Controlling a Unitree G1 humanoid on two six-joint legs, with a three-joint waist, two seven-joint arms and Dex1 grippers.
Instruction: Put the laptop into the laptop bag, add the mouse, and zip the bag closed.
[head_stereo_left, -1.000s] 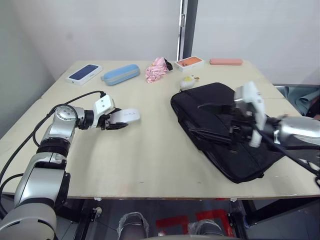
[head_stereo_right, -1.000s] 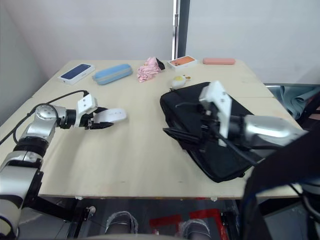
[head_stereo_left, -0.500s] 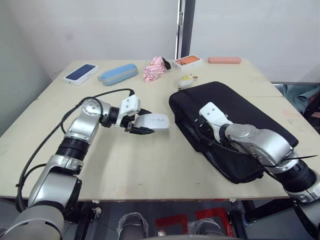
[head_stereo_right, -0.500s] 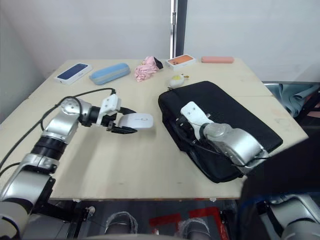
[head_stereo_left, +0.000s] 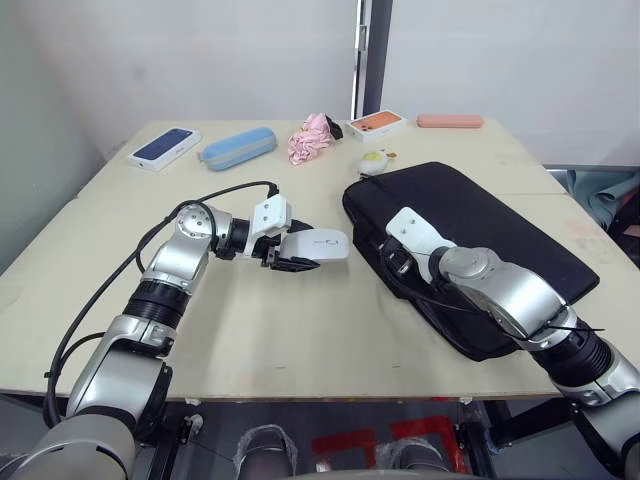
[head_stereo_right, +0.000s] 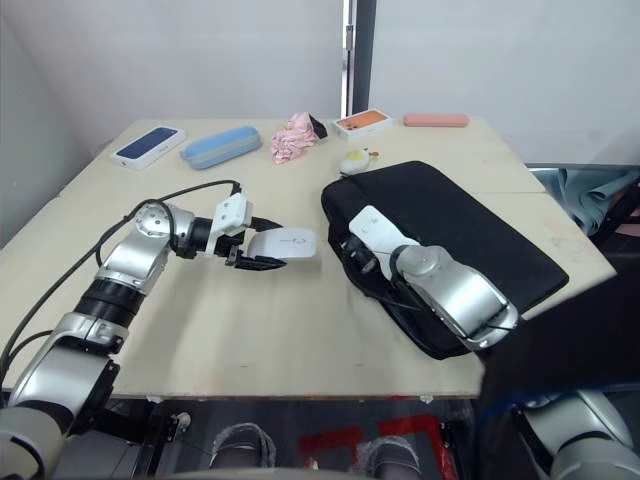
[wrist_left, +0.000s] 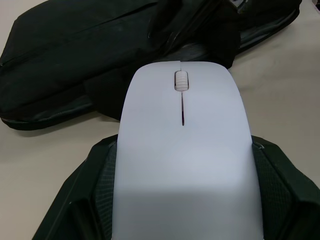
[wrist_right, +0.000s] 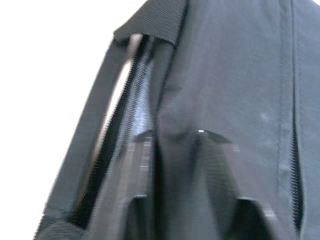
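At frame centre the left gripper (head_stereo_left: 290, 252) has its jaws clenched on the white mouse (head_stereo_left: 316, 244), beside the black laptop bag (head_stereo_left: 480, 235) whose edge fabric the right gripper (wrist_right: 172, 150) pinches; if that pinch slips, the opening may close before the mouse enters.

Pale wooden table (head_stereo_left: 300, 330) before plain white walls (head_stereo_left: 200, 60), dark vertical post (head_stereo_left: 377, 55) behind.
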